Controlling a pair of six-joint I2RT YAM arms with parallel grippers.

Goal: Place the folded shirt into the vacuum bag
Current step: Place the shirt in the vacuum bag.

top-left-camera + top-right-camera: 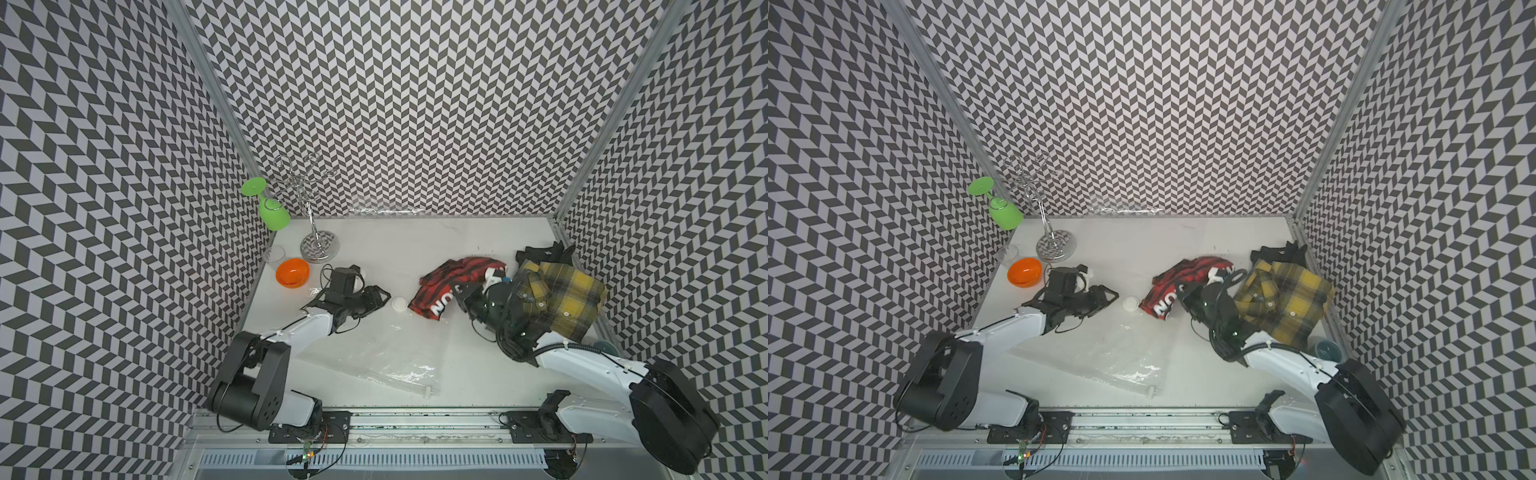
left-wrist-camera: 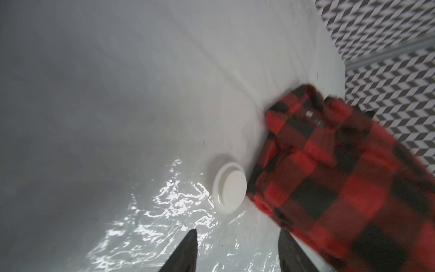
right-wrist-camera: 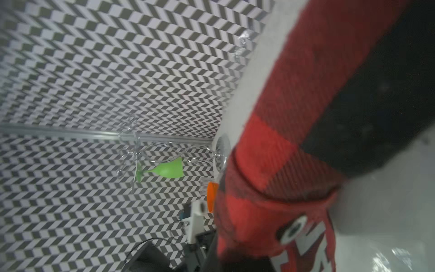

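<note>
Task judged incomplete; the red plaid shirt [image 1: 446,284] is found right of centre in both top views, crumpled just beside the valve cap [image 1: 399,304]; whether any of it lies under film cannot be told. The vacuum bag [image 1: 374,353] is spread flat at lower centre, zip edge [image 1: 428,390] lowest; insertion is judged outstanding. The shirt's long axis is set diagonally, lettered end at lower left, toward the cap. The left gripper [image 2: 237,233] is held apart over the film, nothing clamped; the right gripper [image 1: 467,296] is placed at the shirt's lower edge, its closure not discernible.
</note>
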